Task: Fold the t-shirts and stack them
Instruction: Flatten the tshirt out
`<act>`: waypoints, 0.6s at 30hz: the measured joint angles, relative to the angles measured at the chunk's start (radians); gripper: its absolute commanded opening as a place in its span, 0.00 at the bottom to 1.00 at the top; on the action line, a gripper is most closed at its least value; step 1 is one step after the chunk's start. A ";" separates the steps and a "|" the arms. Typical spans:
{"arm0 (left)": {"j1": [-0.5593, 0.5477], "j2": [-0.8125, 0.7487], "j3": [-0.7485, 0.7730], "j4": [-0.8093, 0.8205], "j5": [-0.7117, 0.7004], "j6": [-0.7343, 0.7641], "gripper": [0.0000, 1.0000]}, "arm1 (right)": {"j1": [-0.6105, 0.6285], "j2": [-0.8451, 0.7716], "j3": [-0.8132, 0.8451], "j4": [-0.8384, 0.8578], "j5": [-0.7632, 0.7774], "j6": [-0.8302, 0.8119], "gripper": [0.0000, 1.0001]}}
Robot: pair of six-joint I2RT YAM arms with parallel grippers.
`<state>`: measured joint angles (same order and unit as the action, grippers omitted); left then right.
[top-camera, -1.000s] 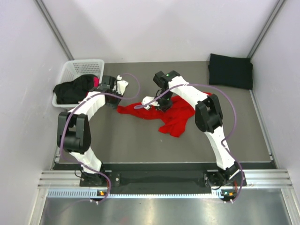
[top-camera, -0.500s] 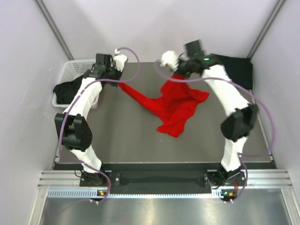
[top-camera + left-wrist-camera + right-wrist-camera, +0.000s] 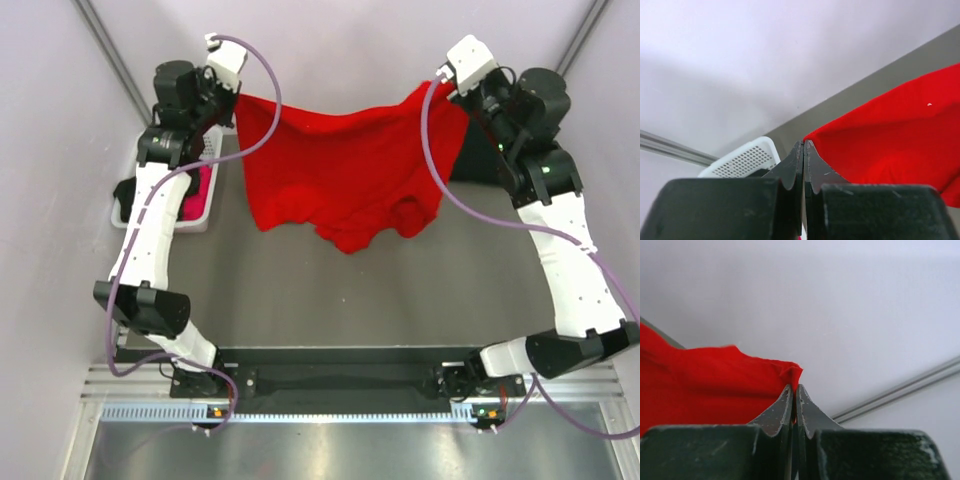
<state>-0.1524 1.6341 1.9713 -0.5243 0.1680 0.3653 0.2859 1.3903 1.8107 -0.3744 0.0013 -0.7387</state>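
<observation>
Grey tabletop [image 3: 350, 300], pale walls [image 3: 330, 50] on three sides. Red t-shirt [image 3: 340, 175] hangs spread like a curtain over the far half of the table, carried by its two upper corners. Left gripper [image 3: 238, 100] is clamped on the left corner and right gripper [image 3: 442, 88] on the right corner. Both wrist views show the jaws pressed together with a nip of red cloth at the tips. The lower edge is bunched towards the right; cannot tell whether it touches the table. Judgement: light, limp cloth with no stiffness. It will sag between the grips and crease, and so thin a pinch could slip under a jerk. Corners and seams look like the best holds. White basket [image 3: 170, 226] sits far left under the left arm, holding pink cloth [image 3: 197, 190] and black cloth [image 3: 128, 190], just beside the shirt's left edge, so a snag is possible. Black t-shirt [image 3: 470, 160] lies far right, partly hidden.
</observation>
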 measured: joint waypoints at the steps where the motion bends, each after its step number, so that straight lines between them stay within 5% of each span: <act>1: 0.000 -0.006 0.000 0.000 0.000 0.000 0.00 | -0.001 -0.016 -0.011 0.011 0.011 0.000 0.00; 18: 0.000 -0.365 0.000 -0.013 0.089 0.043 0.00 | -0.001 -0.438 -0.024 0.014 0.016 0.041 0.00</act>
<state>-0.1524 1.2686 1.9717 -0.5373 0.2565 0.4084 0.2848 0.9524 1.7866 -0.3599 0.0174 -0.6975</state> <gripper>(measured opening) 0.011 0.009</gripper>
